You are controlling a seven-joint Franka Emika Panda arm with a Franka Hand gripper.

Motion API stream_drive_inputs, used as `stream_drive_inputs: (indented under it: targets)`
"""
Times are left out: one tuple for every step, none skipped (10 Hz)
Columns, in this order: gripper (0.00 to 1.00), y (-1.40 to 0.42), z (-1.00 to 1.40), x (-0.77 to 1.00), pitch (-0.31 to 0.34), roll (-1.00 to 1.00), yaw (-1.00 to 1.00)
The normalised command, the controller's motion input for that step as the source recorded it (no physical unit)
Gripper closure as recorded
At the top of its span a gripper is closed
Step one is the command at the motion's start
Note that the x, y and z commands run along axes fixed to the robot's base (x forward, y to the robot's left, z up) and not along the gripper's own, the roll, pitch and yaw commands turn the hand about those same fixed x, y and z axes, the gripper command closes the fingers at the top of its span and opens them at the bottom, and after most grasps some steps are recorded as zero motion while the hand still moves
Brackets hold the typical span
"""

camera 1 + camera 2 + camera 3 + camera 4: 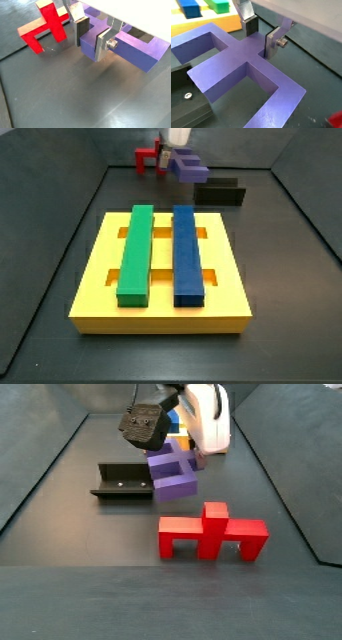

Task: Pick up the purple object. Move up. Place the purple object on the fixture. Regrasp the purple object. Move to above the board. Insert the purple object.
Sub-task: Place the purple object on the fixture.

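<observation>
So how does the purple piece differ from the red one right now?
The purple object sits between the gripper's fingers, its stem clamped; the red piece is free. In a side view the purple one looks raised and tilted near the fixture, while the red one stands upright on the floor. Both share a blocky arch shape.

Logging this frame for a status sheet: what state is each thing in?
Tool: shut on the purple object's stem.
Purple object: gripped, beside the fixture.
Fixture: empty.
Red piece: standing on the floor.
Board: carries the green bar and blue bar.
</observation>
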Motion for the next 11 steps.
stream_drive_inputs:
  targets:
    - [1.00,-0.20,0.12,0.31,0.280,-0.24,0.62]
    - [1.00,-0.22,0.20,0.26,0.209,-0.48,0.57]
    - [1.00,-0.21,0.20,0.23,0.203,-0.56,0.56]
    - [1.00,-0.20,0.21,0.14,0.183,-0.58,0.61]
    - [1.00,-0.19,0.23,0.19,0.229,-0.52,0.59]
    - [1.00,-0.17,0.20,0.25,0.303,-0.46,0.56]
    - [1.00,-0.17,0.18,0.27,0.343,-0.40,0.56]
    - [1.00,-0.17,0.16,0.28,0.374,-0.32,0.58]
    - [1.00,-0.16,0.16,0.33,0.420,-0.29,0.55]
    - [1.00,-0.10,0.20,0.47,0.483,-0.21,0.44]
    - [1.00,-0.08,0.19,0.48,0.517,-0.24,0.41]
